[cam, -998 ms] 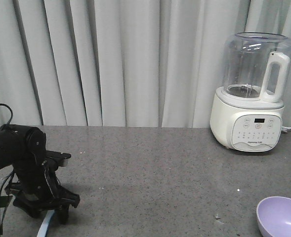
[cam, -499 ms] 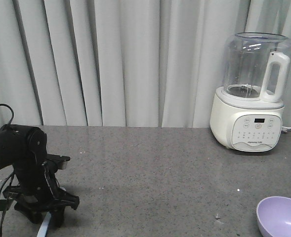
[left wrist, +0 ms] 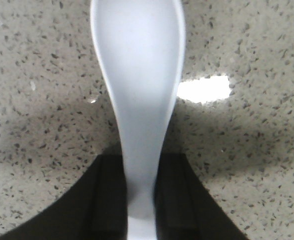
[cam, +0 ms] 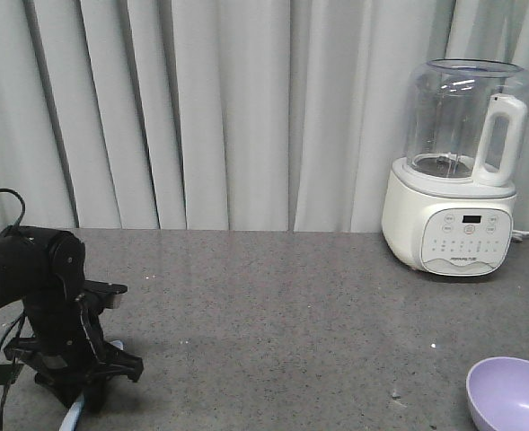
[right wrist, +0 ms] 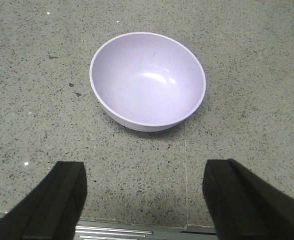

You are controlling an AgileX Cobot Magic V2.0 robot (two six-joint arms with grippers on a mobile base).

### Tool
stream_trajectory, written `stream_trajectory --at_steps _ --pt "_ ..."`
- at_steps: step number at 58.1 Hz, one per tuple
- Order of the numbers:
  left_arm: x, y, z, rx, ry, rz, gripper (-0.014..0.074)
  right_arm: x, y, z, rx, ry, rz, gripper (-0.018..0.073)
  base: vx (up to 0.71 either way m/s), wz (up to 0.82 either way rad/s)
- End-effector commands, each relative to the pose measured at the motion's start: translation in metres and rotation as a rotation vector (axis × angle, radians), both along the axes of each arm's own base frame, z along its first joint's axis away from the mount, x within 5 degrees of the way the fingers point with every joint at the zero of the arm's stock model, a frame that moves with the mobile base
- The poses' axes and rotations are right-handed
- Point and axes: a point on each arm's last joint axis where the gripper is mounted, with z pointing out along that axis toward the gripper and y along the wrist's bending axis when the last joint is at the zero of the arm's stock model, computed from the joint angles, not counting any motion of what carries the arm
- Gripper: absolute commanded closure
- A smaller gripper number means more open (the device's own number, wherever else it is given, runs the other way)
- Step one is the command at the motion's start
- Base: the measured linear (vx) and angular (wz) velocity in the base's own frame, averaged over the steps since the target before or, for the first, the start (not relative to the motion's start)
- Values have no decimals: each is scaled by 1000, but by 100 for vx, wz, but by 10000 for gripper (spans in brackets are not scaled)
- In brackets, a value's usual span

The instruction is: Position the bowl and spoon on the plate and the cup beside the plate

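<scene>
My left gripper (left wrist: 139, 200) is shut on the handle of the pale blue spoon (left wrist: 137, 75), whose scoop points away over the speckled counter. In the front view that gripper (cam: 80, 397) is low at the near left, with a bit of the spoon (cam: 70, 418) showing under it. The lavender bowl (right wrist: 147, 80) sits upright and empty on the counter ahead of my right gripper (right wrist: 144, 200), which is open and apart from it. The bowl (cam: 511, 395) is at the near right corner of the front view. The plate and the cup are out of view.
A white blender (cam: 457, 171) with a clear jug stands at the back right against the grey curtain (cam: 228, 108). The grey speckled counter (cam: 291, 314) stretches between the arm and the bowl. A metal edge strip (right wrist: 117, 232) runs just under my right gripper.
My left gripper has closed on the spoon, and the arm has barely moved. The bowl has not moved.
</scene>
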Motion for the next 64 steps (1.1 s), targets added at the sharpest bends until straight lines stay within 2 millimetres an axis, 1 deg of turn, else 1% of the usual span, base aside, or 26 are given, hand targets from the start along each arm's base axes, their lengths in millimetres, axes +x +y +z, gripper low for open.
stream_trajectory --at_steps 1,3,9,13,21,34,38,45,48,54,57,64 --pt "-6 -1 28 -16 -55 0 450 5 -1 15 -19 -95 7 20 0 0" --pt "-6 0 29 -16 -58 0 450 5 -1 15 -19 -95 7 20 0 0" --pt "-10 1 41 -23 -86 -4 450 5 -1 15 -19 -96 7 20 0 0" --pt "-14 2 53 -29 -117 -8 450 5 -1 15 -18 -100 8 20 0 0" --pt "-28 5 85 -46 -197 -27 450 5 -1 15 -17 -102 8 20 0 0" --pt "-59 11 139 -79 -342 -53 450 5 -1 15 -17 -103 8 20 0 0" --pt "-71 8 155 -92 -383 -81 450 5 -1 16 -17 -106 9 20 0 0" --pt "-94 0 174 -112 -441 -135 450 5 -1 16 -17 -110 9 20 0 0" --pt "-106 -2 180 -121 -462 -155 450 6 -1 16 -17 -113 10 20 0 0" --pt "-129 -7 183 -142 -492 -195 450 6 0 17 -17 -125 12 20 0 0" --pt "-141 -9 182 -159 -500 -214 450 6 0 17 -17 -130 13 20 0 0" --pt "-167 -6 175 -175 -529 -237 450 7 0 18 -16 -141 14 20 0 0"
